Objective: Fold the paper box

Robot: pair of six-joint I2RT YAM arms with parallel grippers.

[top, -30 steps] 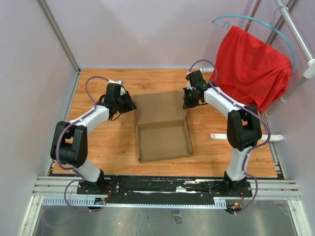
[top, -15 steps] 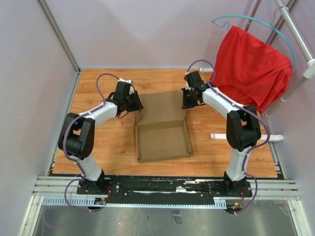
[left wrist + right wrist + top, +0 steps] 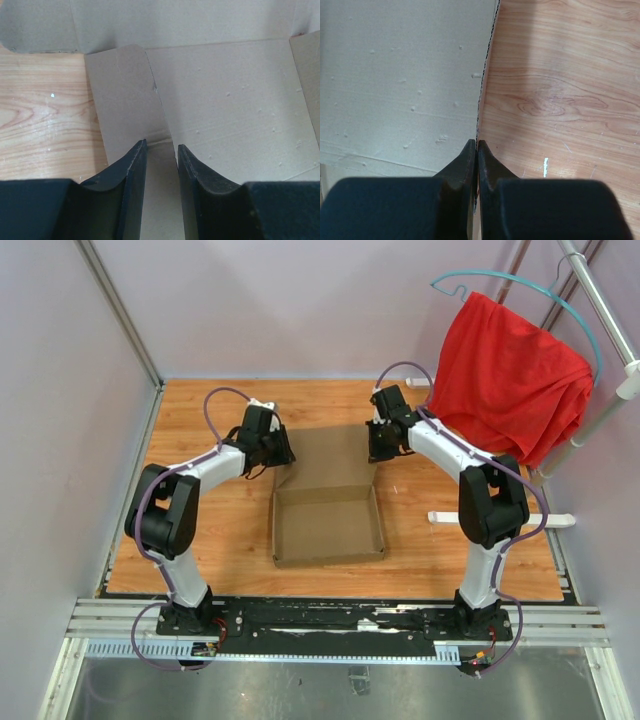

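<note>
The paper box [image 3: 328,530] is brown cardboard at the table's middle. Its near part stands as a shallow tray and its lid panel [image 3: 330,452] rises behind. My right gripper [image 3: 378,448] is shut on the lid panel's right edge; in the right wrist view the fingertips [image 3: 477,144] pinch the thin cardboard edge [image 3: 485,75]. My left gripper [image 3: 284,454] is at the lid's left side. In the left wrist view its jaws [image 3: 161,146] are open, a narrow gap apart, over the side flap [image 3: 125,100] beside the lid panel [image 3: 230,105].
A red cloth [image 3: 505,375] hangs on a teal hanger at the back right, by a metal rack pole [image 3: 600,300]. A white bar [image 3: 500,518] lies on the wooden table [image 3: 220,530] at the right. Walls close in the left and back.
My left arm has swung right, from clear of the box to the lid's left flap. The right gripper has kept its hold, and the box has shifted slightly left.
</note>
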